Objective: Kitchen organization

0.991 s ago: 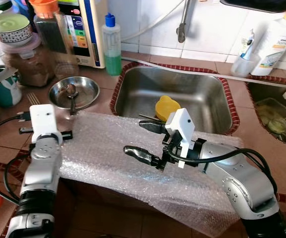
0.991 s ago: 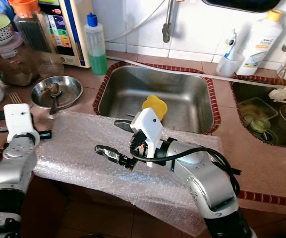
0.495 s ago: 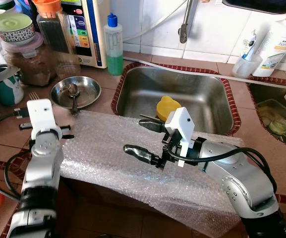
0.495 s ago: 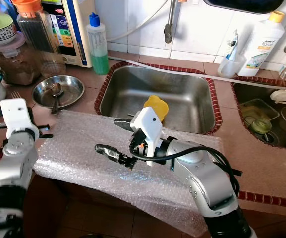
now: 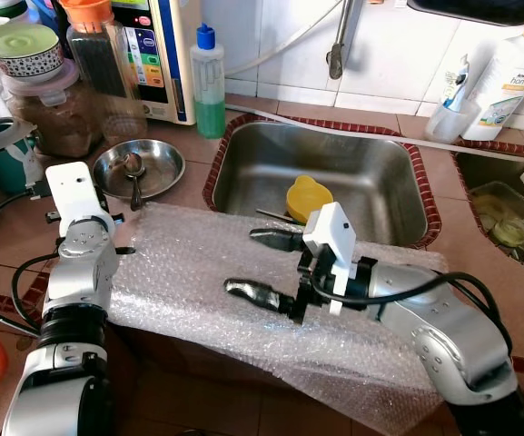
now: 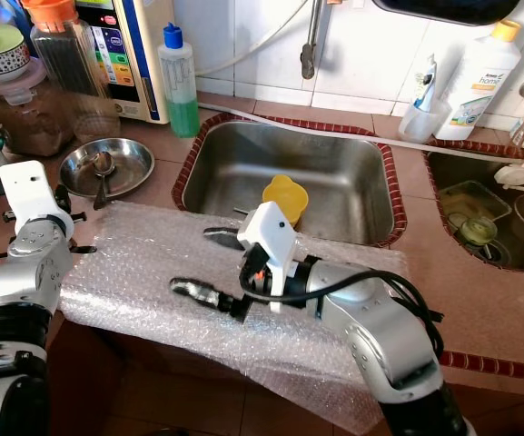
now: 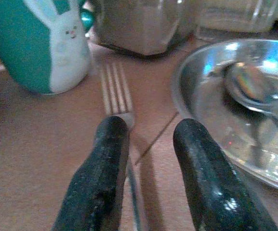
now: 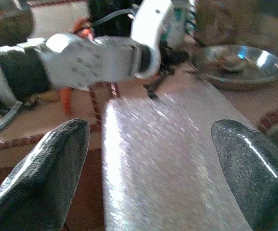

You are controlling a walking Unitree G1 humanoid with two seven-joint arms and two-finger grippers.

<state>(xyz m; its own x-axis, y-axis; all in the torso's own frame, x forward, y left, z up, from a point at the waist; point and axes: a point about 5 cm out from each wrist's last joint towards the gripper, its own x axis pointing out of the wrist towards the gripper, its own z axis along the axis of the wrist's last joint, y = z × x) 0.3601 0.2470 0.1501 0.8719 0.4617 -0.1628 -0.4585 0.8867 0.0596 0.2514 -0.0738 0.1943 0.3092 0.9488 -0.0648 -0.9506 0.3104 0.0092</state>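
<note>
Fork flat on the tiled counter, between a teal bunny mug and a steel dish holding a spoon. Left gripper low over its handle, fingers narrowly apart, astride it. Right gripper spread wide, empty, above bubble wrap fronting the sink. Yellow cup in sink.

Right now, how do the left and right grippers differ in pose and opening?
The left gripper sits low over the brown tiled counter, its black fingers narrowly parted around the silver fork; the right gripper hovers over the clear bubble wrap sheet with fingers spread wide. The left points toward the round steel dish and teal bunny mug; the right points across toward the left arm. Both are open, holding nothing.
</note>
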